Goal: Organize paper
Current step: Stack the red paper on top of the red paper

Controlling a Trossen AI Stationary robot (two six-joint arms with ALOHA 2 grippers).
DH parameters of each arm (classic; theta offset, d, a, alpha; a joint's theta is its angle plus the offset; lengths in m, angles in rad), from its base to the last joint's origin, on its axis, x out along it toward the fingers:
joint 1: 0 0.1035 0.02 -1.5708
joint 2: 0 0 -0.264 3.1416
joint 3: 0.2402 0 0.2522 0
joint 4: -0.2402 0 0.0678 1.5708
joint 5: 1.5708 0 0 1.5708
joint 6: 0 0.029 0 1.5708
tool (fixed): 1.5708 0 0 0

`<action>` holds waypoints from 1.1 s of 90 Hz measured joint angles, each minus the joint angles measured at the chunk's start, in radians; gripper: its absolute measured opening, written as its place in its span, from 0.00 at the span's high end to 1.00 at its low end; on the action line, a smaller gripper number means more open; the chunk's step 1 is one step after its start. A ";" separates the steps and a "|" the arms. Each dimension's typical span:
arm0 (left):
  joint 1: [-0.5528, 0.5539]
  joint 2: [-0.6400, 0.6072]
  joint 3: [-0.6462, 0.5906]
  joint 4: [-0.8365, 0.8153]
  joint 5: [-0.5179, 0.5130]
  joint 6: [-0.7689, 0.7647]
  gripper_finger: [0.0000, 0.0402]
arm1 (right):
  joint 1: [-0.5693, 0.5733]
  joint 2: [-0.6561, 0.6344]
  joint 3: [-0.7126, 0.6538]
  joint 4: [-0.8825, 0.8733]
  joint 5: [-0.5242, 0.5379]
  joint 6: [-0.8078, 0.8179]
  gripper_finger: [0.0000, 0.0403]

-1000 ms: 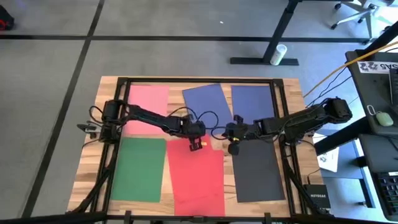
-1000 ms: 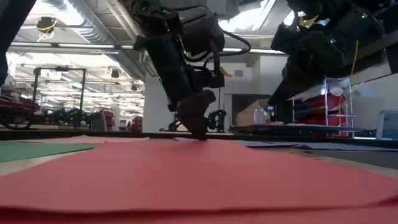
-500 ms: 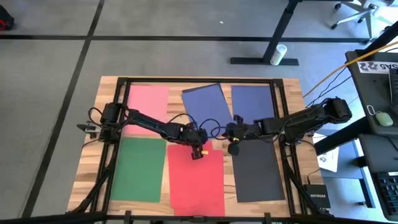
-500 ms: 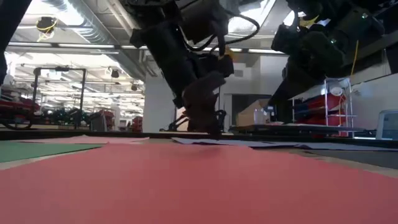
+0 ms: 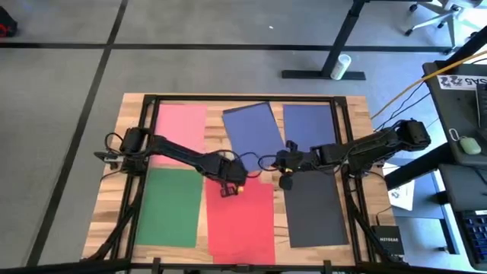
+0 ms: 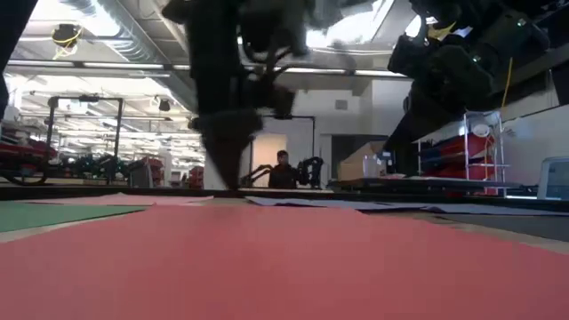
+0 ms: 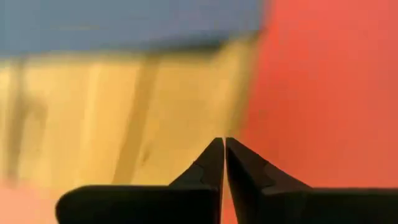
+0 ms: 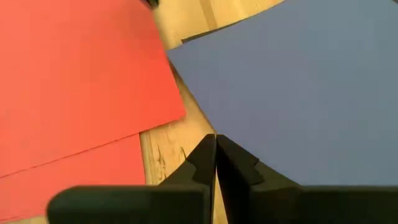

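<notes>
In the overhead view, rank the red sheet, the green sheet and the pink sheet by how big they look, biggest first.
1. red sheet, largest showing.
2. green sheet.
3. pink sheet, smallest showing, but the left arm crosses it, so part is hidden.
The sheets may really be alike.

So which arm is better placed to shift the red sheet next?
Probably the left: its gripper sits at the red sheet's top edge, fingers shut. The right gripper waits by the dark grey sheet.

We read only "NETGEAR" in white letters on a small black box (image 5: 387, 243) off the table's near right corner. Print on a white sign (image 5: 464, 81) far right stays illegible.
</notes>
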 joint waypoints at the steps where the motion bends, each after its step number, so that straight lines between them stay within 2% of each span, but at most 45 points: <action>1: 0.000 0.000 -0.005 -0.004 -0.003 -0.005 1.00 | 0.000 0.000 0.000 0.000 0.000 0.000 1.00; 21: -0.002 -0.002 -0.075 0.106 0.012 -0.020 1.00 | 0.000 0.000 0.000 -0.001 0.000 0.000 1.00; 56: -0.016 -0.003 -0.071 0.274 0.066 0.010 1.00 | 0.000 0.000 0.000 -0.001 -0.007 0.000 1.00; 84: -0.024 -0.005 -0.071 0.293 0.066 0.018 1.00 | 0.000 0.000 0.000 0.000 -0.007 0.000 1.00; 99: -0.025 -0.050 -0.071 0.268 0.059 0.031 1.00 | 0.000 0.000 0.000 0.000 -0.007 0.000 1.00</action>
